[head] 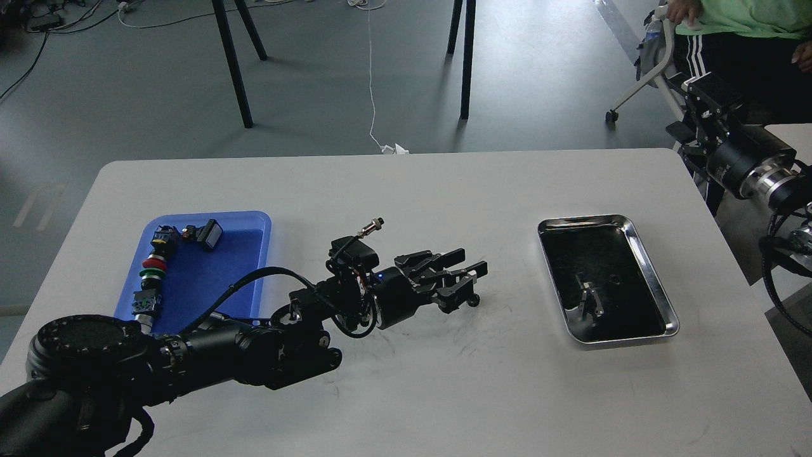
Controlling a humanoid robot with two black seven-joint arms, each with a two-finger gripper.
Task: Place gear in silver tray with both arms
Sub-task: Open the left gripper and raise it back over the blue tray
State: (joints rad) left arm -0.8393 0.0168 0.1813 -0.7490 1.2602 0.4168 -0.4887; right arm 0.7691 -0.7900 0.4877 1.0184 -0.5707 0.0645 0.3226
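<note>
My left gripper point(466, 279) sits mid-table, fingers pointing right toward the silver tray point(648, 266). Prongs look partly spread, but it's all black on black, so I can't tell if they pinch anything; a small dark round bit point(472, 301) lies on the table below the lower fingertip, maybe the gear. Can't confirm the gear's whereabouts otherwise. Behind the left arm is the blue tray point(254, 223), w/ a row of small parts point(152, 266) along its left edge and a black block point(210, 233) near its top. Silver tray is well apart to the right, on the table point(406, 190), w/ a small metal piece point(589, 298) already lying in its dark bottom. Right gripper point(701, 89) is off past the table's right edge, raised, seen end-on and dark, state unreadable. Person in green point(742, 16) seated beyond it. My read: transfer step, round bit lying mid-table, approx halfway. Next move prob needs the left arm drawn back to the left while the right stays where it is; move slow, keep clear of the tray's rim.
</note>
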